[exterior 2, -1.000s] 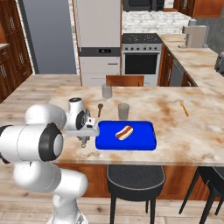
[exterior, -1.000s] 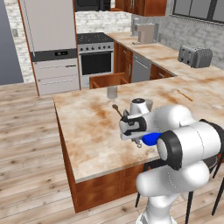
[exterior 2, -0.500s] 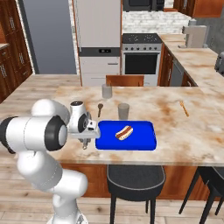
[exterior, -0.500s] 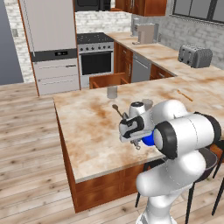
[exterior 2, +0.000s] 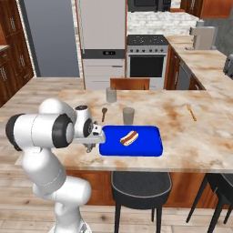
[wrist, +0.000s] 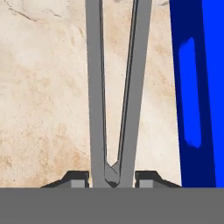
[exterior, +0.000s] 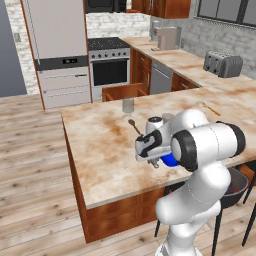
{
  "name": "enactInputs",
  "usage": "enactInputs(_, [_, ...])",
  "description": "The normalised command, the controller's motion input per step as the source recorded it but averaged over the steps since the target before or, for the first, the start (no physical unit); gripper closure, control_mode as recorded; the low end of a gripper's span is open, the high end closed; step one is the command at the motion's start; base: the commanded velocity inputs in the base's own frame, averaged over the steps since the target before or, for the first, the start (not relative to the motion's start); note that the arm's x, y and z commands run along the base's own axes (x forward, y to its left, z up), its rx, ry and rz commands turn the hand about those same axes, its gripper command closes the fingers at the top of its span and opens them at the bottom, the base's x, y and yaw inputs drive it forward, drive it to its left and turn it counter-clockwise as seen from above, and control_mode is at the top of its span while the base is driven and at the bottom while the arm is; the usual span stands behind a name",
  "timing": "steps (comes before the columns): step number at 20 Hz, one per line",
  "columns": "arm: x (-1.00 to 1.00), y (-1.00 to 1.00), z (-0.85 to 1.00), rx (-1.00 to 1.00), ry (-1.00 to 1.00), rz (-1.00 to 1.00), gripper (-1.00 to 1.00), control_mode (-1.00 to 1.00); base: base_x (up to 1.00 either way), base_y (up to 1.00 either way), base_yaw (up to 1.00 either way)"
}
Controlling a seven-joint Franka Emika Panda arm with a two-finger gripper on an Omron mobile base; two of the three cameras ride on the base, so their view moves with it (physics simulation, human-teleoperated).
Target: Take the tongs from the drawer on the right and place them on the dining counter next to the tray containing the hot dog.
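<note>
1. The gripper (wrist: 112,179) is clamped on the hinged end of the tongs (wrist: 114,87), its two fingertips (wrist: 77,178) pressed against either side.
2. The tongs' two grey arms spread away from the hand above the dining counter (wrist: 39,96), just beside the handle-cutout end of the tray (wrist: 192,87).
3. On the tray (exterior 2: 150,148) lies the hot dog (exterior 2: 129,137).
4. Beyond it stand a grey cup (exterior 2: 128,115) and a brown-handled spoon (exterior 2: 103,113).
</note>
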Motion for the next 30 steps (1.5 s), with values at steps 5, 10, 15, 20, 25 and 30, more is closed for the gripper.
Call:
enactInputs(5, [0.03, 0.0, -0.23, 0.0, 0.0, 0.0, -1.0, -1.0, 0.0, 0.0, 0.0])
enactInputs(10, [0.0, 0.0, -0.08, 0.0, -0.01, 0.0, -1.0, -1.0, 0.0, 0.0, 0.0])
enactInputs(15, [-0.11, 0.0, 0.13, 0.0, -0.15, 0.0, -1.0, -1.0, 0.0, 0.0, 0.0])
enactInputs(20, [-0.32, -0.01, 0.49, 0.0, -0.22, 0.0, -1.0, -1.0, 0.0, 0.0, 0.0])
enactInputs(25, [-0.44, -0.03, 0.65, 0.0, -0.22, 0.0, -1.0, -1.0, 0.0, 0.0, 0.0])
enactInputs(30, [-0.23, -0.2, 0.88, 0.05, -0.13, 0.0, -1.0, -1.0, 0.0, 0.0, 0.0])
